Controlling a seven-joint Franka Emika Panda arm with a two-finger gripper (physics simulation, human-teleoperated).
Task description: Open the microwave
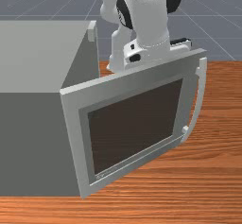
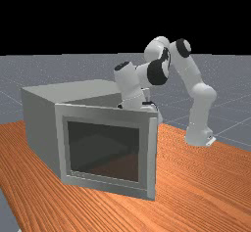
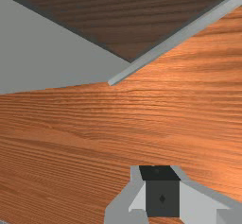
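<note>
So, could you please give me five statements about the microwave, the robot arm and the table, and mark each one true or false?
1. The door of the microwave stands open. True.
2. The arm is holding the handle. False: nothing touches the handle; the arm comes down behind the door, on its inner side.
3. The handle is near the door edge that is away from the microwave's body. True.
4. The table is of plain grey metal. False: it is orange-brown wood.
5. In the far view, the arm's base stands to the left of the microwave. False: it stands to the right.
</note>
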